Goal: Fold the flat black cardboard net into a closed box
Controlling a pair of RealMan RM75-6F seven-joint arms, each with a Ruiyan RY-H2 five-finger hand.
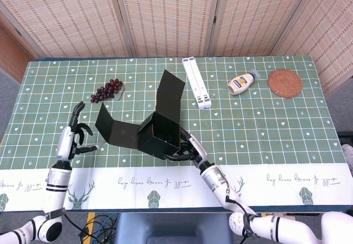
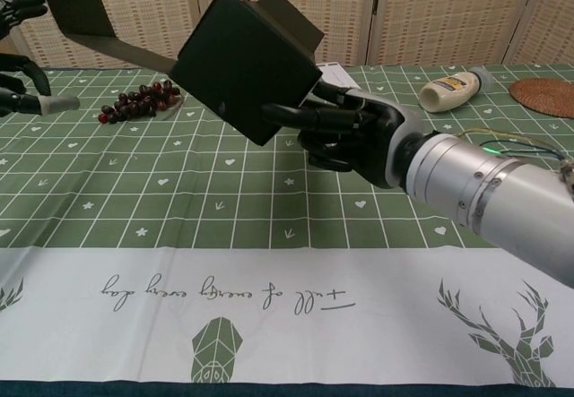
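Head view looks steeply down; chest view sits low, level (much nearer); both share the table (image 1: 265, 128).

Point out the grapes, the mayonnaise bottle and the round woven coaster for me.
grapes (image 1: 107, 90), head view, middle of the bunch.
mayonnaise bottle (image 1: 241, 83), head view, on its label.
woven coaster (image 1: 284, 82), head view, its centre.

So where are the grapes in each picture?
Head view: the grapes lie on the tablecloth at upper left, left of the black box.
Chest view: the grapes are at left of centre, far back on the table, just below the box's flap.
Shared landmark: the black box, held up by the right hand, with the grapes to its left in both.
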